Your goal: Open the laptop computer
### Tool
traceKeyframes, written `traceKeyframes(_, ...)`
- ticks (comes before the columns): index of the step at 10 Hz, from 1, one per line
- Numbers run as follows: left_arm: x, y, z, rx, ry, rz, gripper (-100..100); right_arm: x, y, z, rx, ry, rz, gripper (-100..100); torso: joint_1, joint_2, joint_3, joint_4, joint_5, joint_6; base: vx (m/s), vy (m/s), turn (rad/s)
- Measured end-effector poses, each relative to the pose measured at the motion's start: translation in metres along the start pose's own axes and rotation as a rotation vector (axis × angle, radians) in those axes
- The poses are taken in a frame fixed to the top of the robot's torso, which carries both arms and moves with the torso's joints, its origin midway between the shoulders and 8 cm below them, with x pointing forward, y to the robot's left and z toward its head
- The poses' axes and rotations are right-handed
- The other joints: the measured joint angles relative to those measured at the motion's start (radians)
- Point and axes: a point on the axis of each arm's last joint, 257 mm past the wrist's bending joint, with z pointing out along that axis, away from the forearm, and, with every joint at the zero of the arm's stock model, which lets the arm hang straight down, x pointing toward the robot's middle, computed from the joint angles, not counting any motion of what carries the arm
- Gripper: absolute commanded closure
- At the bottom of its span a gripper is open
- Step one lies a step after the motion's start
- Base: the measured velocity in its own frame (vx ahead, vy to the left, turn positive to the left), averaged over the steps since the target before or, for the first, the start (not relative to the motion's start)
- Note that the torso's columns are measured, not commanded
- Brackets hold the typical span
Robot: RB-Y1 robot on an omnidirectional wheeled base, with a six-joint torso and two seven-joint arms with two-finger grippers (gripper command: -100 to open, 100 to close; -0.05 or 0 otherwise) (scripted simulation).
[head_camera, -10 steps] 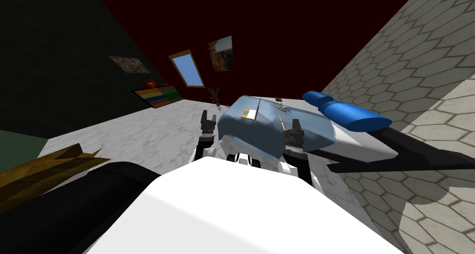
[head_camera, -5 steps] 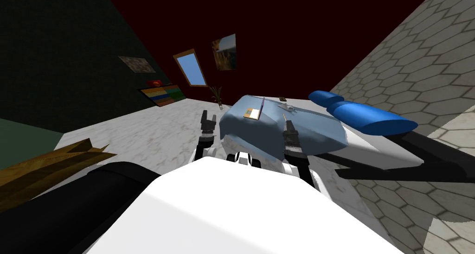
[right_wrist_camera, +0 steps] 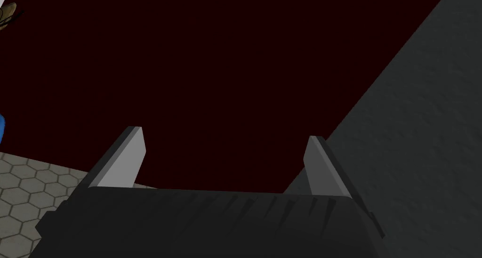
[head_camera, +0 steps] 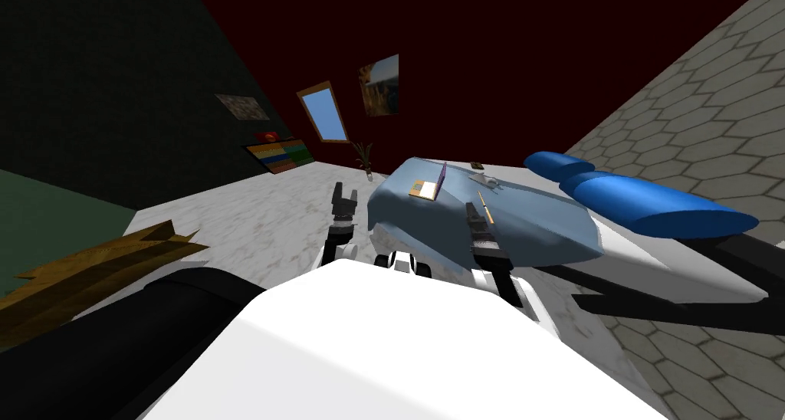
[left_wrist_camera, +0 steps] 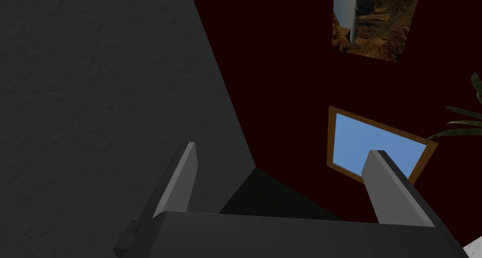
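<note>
Progress: no part of the opening is done by the hands, as I judge. Both are well apart from the laptop (head_camera: 426, 187), so the whole approach is left.
Place of the task's thing: the laptop lies on the blue cover of the bed (head_camera: 529, 228), near the far left corner of it.
Look of it: a small flat piece with an orange and white face, and a thin purple panel rising at one edge. This may be the lid partly up; it is too small to tell.
Hands: the left hand (left_wrist_camera: 282, 149) has its fingers spread with nothing between them, raised over the floor (head_camera: 253, 220) beside the bed. The right hand (right_wrist_camera: 225, 133) is spread and empty too, raised at the near edge of the bed.
What is left: go closer, bring one hand to the free edge of the purple panel, and swing it up.
Surface: the cover also carries a thin yellow stick (head_camera: 484, 207) and two blue pillows (head_camera: 651, 207) at its right end.
Room: pale marble floor, a dark red wall with a framed window (head_camera: 322, 113) and a picture (head_camera: 381, 86), and a hexagon-tiled wall (head_camera: 690, 116) on the right.
</note>
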Motion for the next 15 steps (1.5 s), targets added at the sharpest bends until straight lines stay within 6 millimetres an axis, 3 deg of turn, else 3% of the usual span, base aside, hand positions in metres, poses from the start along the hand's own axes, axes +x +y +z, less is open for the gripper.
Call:
traceKeyframes(5,0.0,0.0,0.0,0.0,0.0,0.0,0,0.003,-0.055,0.006,0.11,0.088,-0.304,-100,0.0,0.0,0.0,0.0,0.0,0.0,0.046,0.089,0.121)
traceKeyframes(8,0.0,0.0,0.0,0.0,0.0,0.0,0,-0.003,-0.102,0.003,0.188,0.143,-0.507,-100,0.0,-0.001,0.0,0.0,0.0,0.0,0.061,0.095,0.132)
traceKeyframes(13,0.0,0.0,0.0,0.0,0.0,0.0,0,-0.033,-0.165,0.003,0.306,0.219,-0.811,-100,-0.002,0.002,0.001,0.001,-0.001,0.0,0.045,0.072,0.112)
traceKeyframes(15,0.0,0.0,0.0,0.0,0.0,0.0,0,-0.055,-0.189,0.003,0.359,0.252,-0.952,-100,0.001,-0.001,-0.001,0.0,0.0,0.0,0.059,0.093,0.142)
